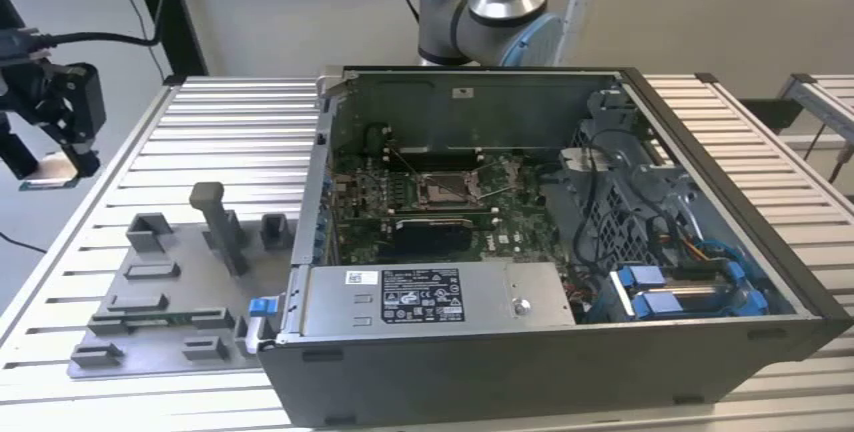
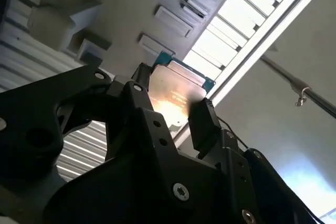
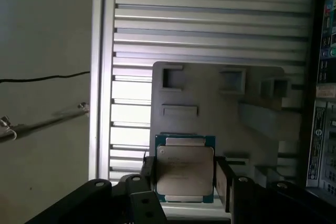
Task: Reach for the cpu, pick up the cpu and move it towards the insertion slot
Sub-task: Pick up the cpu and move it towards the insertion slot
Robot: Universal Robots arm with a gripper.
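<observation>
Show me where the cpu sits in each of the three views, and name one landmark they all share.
Exterior view: the cpu is held in the gripper at the exterior view's far left, up and left of the grey tray.
First wrist view: cpu clamped in the gripper, silvery face to the camera, in front of the tray.
Second wrist view: cpu in the gripper, glare on its face.
Shared landmark: the grey tray.

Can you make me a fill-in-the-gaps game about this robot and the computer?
The gripper is shut on the silvery ___.
The socket sits inside the open computer ___.
The gripper is at the exterior view's ___ edge.
The grey tray lies on the ribbed metal ___.
Missing words: chip, case, left, table.
</observation>
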